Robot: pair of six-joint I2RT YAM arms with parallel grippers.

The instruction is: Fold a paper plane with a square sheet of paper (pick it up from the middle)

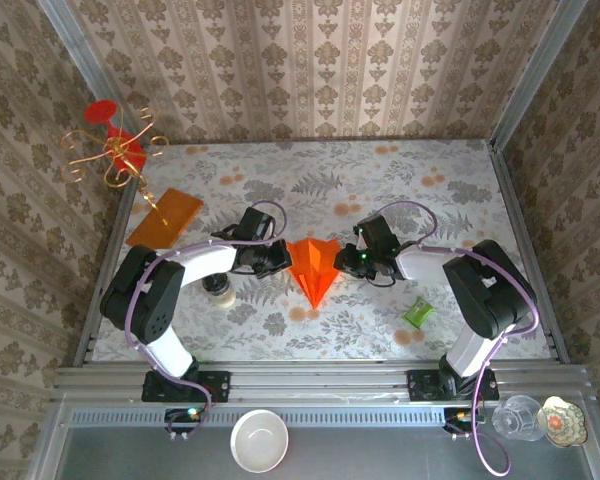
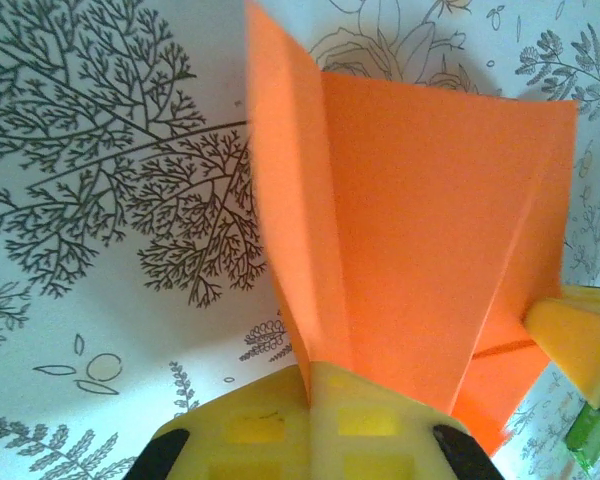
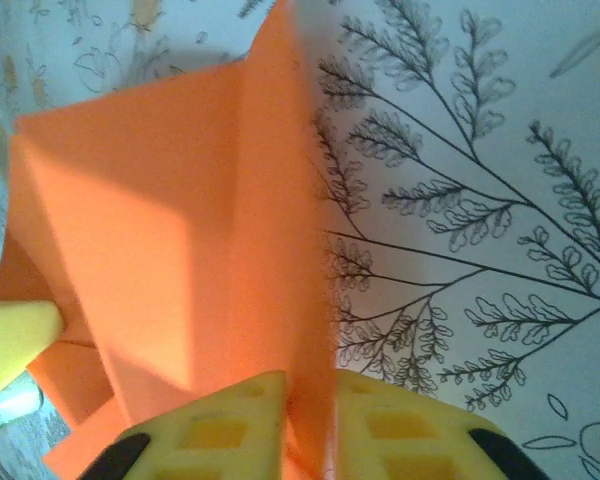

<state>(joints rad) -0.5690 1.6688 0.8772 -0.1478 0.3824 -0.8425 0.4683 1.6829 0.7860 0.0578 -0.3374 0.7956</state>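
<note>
Bright red-orange folded paper plane (image 1: 313, 268) was pinched between closed fingers of left gripper (image 2: 310, 385), another fold flanked by narrow fingers of right gripper (image 3: 310, 395), grip untellable; final creasing was judged underway, gentle release needed next.

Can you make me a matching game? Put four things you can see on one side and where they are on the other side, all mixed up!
Things:
1. paper plane
2. white bowl
3. small green thing
4. flat amber sheet

Places:
A. far-left part of the table
B. grey ledge in front of the table
C. middle of the table
D. near-right part of the table

Pairs: 1-C, 2-B, 3-D, 4-A
</note>
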